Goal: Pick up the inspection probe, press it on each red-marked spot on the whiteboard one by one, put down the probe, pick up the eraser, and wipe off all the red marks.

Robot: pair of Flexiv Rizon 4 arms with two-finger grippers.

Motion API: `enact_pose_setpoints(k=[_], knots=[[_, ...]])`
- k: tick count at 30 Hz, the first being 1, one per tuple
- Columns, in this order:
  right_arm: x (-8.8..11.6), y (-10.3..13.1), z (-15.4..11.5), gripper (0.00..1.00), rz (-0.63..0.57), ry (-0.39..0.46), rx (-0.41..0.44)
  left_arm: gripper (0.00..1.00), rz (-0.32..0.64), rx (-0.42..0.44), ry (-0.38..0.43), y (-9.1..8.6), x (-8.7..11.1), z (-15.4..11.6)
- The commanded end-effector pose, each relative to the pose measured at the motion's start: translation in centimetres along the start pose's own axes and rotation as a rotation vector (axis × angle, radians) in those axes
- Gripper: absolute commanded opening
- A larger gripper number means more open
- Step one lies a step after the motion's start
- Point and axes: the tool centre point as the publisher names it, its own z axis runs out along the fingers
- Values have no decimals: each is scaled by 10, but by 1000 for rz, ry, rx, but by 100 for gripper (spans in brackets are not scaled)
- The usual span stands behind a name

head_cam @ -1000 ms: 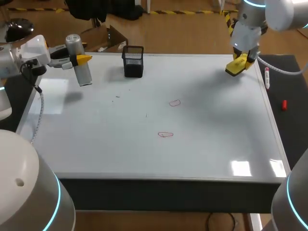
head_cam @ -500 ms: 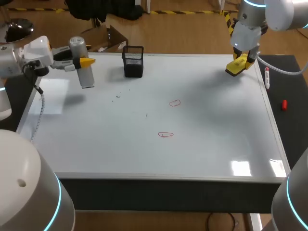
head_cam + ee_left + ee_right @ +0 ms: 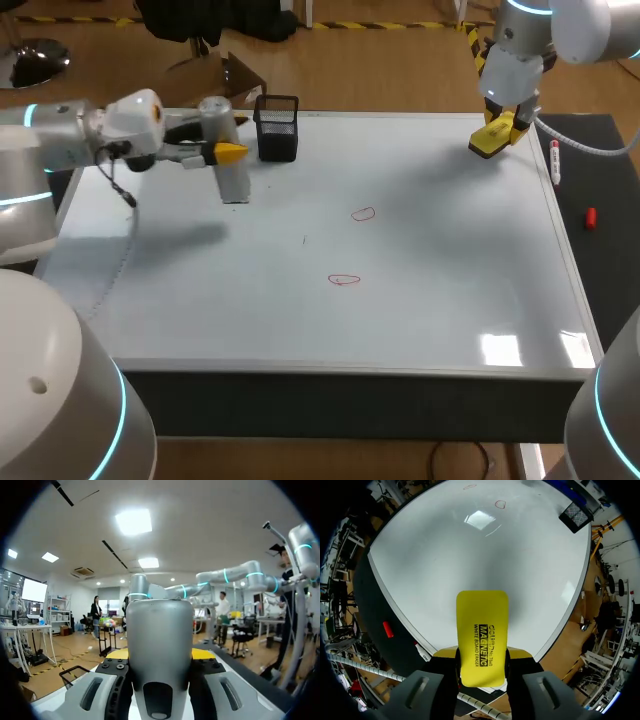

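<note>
Fingers of the left gripper (image 3: pixel 224 152) pinch the inspection probe (image 3: pixel 234 183) from two sides at mid-height. It is a silver-grey cylinder held roughly upright, with its lower end over the whiteboard (image 3: pixel 430 300); whether it touches the surface cannot be told. Just beside these fingers, toward the board's far edge, stands a black mesh pen holder (image 3: pixel 277 130). The far red mark (image 3: pixel 363 213) and the near red mark (image 3: pixel 344 280) lie well apart from the probe, on its right. Fingers of the right gripper (image 3: pixel 482 656) are clamped on the yellow eraser (image 3: pixel 482 630) — it projects flat beyond the yellow tips, above the board's far right corner. Near that gripper, a marker (image 3: pixel 555 160) lies along the board's right rim.
</note>
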Motion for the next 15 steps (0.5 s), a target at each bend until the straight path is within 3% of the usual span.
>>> enact_pose_setpoints(k=[1,15], knots=[[-1,-1,-1,0,-1,4,1,0,-12,14,26,8,0,38],[-1,-1,-1,0,-1,4,1,0,-29,-15,170,30,11,137]])
